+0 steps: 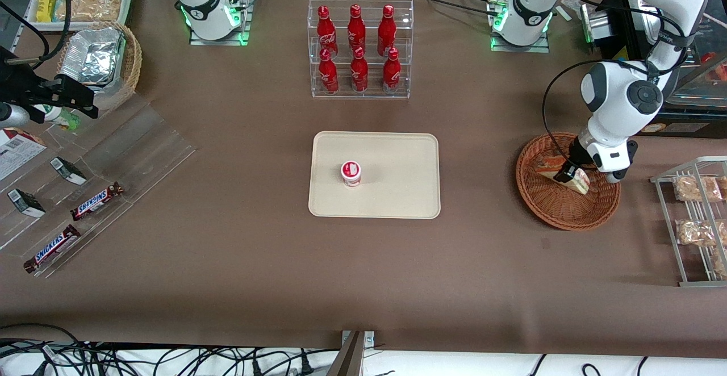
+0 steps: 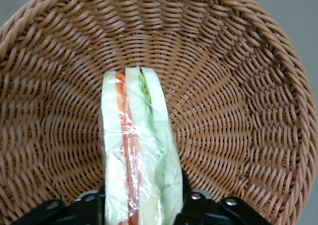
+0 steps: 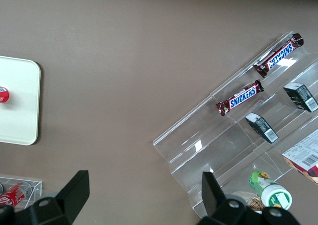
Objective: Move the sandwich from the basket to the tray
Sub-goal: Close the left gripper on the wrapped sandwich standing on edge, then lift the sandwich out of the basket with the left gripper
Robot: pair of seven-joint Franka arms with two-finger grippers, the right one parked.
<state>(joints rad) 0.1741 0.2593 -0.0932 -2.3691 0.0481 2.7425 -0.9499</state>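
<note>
Wrapped sandwich gripped inside the wicker basket, tray not yet reached.

The clear-wrapped triangular sandwich of white bread with red and green filling sits low in the shallow round reddish-brown woven basket, its wide end pinched between the jaws of the left gripper and its long axis running straight out from them toward the basket's wall. The jaws press its two bread faces, so they stand about a sandwich-thickness apart, holding it. The flat cream-beige rectangular tray lies on the brown tabletop, well apart from the basket toward the parked arm's end, with a small white red-lidded cup on it. The coming move probably means lifting clear of the rim, then carrying sideways to bare tray beside the cup.
</note>
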